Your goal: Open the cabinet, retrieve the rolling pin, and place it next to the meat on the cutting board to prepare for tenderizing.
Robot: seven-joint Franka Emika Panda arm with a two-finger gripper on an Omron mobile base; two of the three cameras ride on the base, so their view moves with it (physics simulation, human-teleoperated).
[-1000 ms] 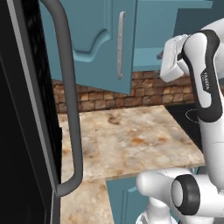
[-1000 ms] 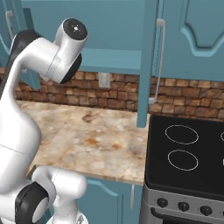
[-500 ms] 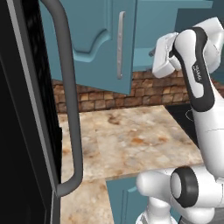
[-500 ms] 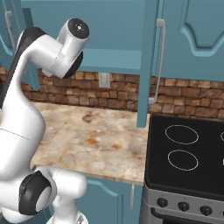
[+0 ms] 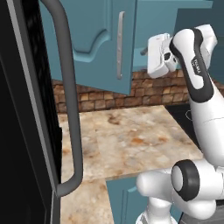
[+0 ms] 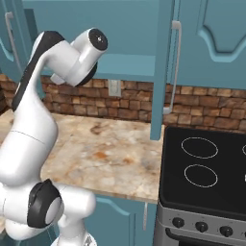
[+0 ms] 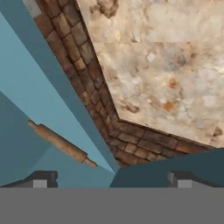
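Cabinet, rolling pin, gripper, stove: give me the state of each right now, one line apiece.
cabinet: doors swung open.
rolling pin: lying on the teal shelf inside the cabinet, not gripped.
gripper: open, nothing between its tips, pointed toward the shelf.
stove: burners dark, nothing on top.
black appliance: door shut as far as the left base view shows.

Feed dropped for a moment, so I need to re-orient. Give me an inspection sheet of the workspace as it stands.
Surface: marbled counter, bare where visible.
Job's things: cabinet doors stand open; rolling pin lies on the teal shelf inside. Meat and cutting board: nothing seen.
Clutter: nothing seen.
Grippers: gripper raised at cabinet height, fingers apart, holding nothing.
Cables: nothing seen.
Surroundings: brick backsplash, wall outlet, black stove, black appliance with grey handle.
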